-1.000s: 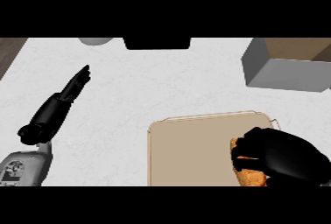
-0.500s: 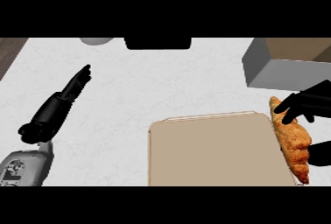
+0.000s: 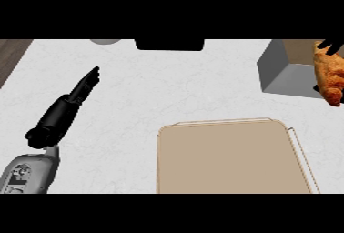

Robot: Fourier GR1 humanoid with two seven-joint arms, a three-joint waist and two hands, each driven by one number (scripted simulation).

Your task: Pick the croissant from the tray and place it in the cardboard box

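The golden-brown croissant [image 3: 328, 75] hangs in the air at the right edge, over the grey-walled cardboard box [image 3: 282, 68]. My right hand [image 3: 331, 45] shows only as black fingers at the croissant's top end, curled onto it, and a black digit behind its lower part; the rest of the hand is out of view. The beige tray [image 3: 228, 157] lies bare at the lower middle. My left hand [image 3: 82, 87] rests open at the left, fingers straight and pointing up, far from the tray and box.
A black object [image 3: 169, 44] sits at the counter's far edge, with a grey round thing [image 3: 105, 41] to its left. A dark wooden strip [image 3: 12, 52] runs along the upper left. White counter lies between the tray and the box.
My right hand has lifted the croissant off the tray and carried it up and to the right, over the box. The left arm has not moved.
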